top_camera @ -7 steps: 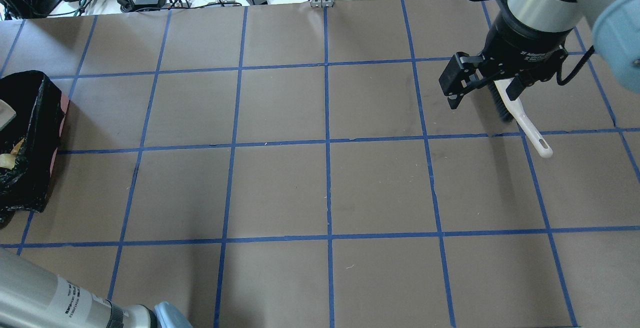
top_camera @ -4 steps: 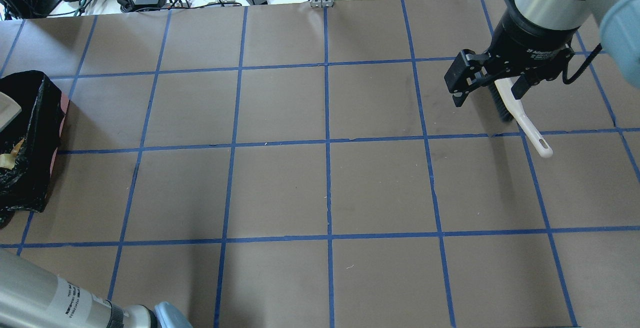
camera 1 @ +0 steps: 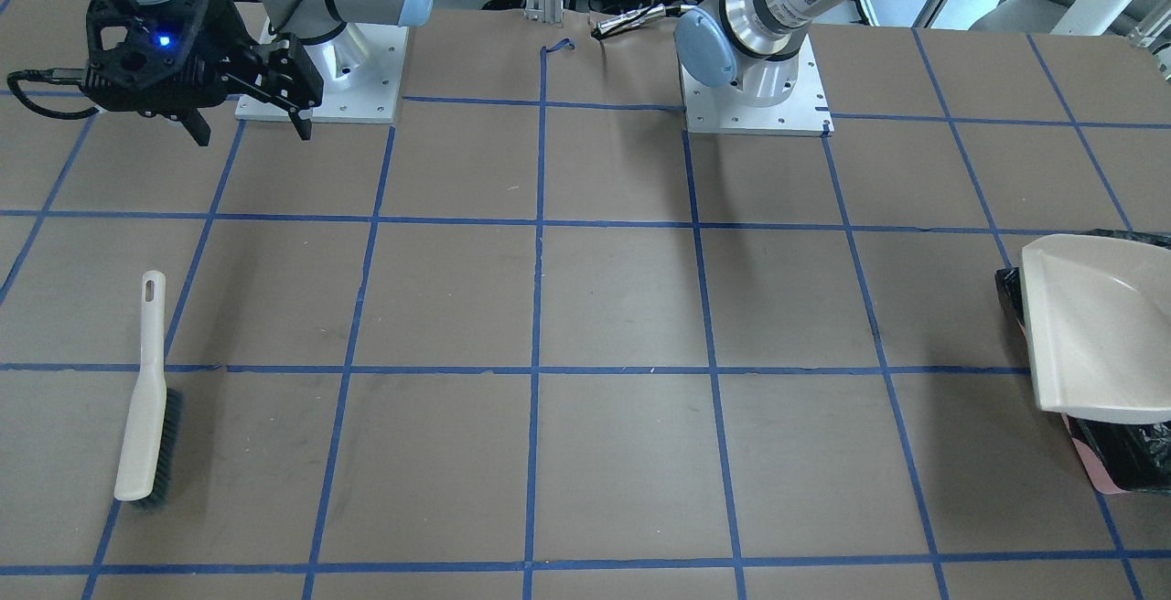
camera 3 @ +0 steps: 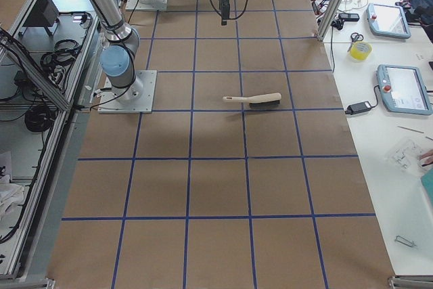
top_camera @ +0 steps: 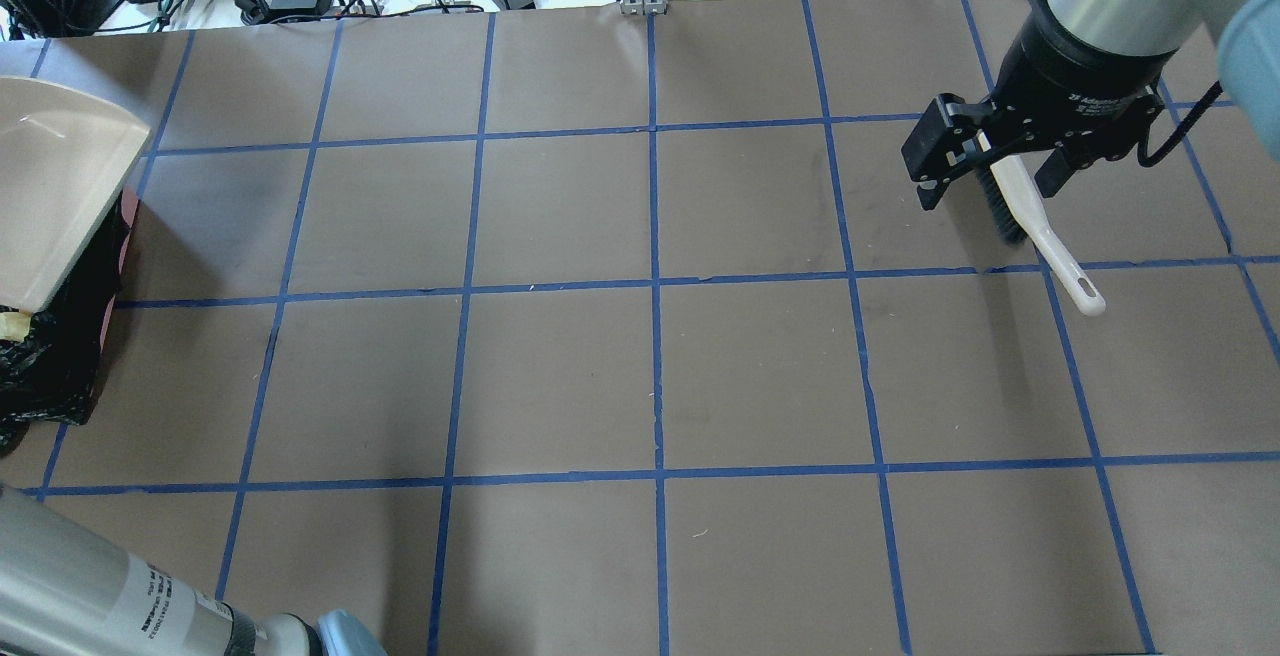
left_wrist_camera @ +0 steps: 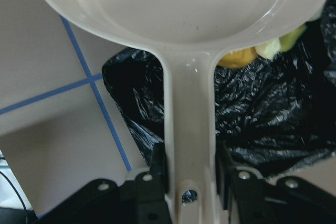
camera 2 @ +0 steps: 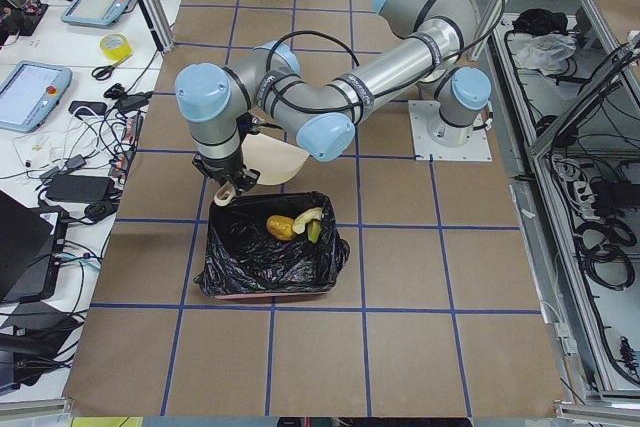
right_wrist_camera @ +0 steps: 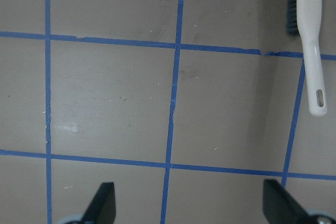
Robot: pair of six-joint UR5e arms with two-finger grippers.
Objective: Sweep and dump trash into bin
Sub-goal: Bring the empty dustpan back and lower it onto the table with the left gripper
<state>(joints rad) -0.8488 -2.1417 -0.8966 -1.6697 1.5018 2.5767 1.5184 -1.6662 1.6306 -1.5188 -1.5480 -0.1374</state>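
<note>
Trash (camera 2: 290,226): all three pieces lie in black-lined bin (camera 2: 240,269).
Left gripper (left_wrist_camera: 189,174): my fingers clamp dustpan (left_wrist_camera: 178,9) handle, pan over bin edge, looks empty.
Right gripper (right_wrist_camera: 189,207): fingers wide, empty; brush (right_wrist_camera: 310,35) lies on table.
Do well: tilt pan steeply, confirm nothing clings, lift clear.

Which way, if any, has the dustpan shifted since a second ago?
Yes. The dustpan has swung in from the overhead view's left edge, rightward, now covering most of the bin.
</note>
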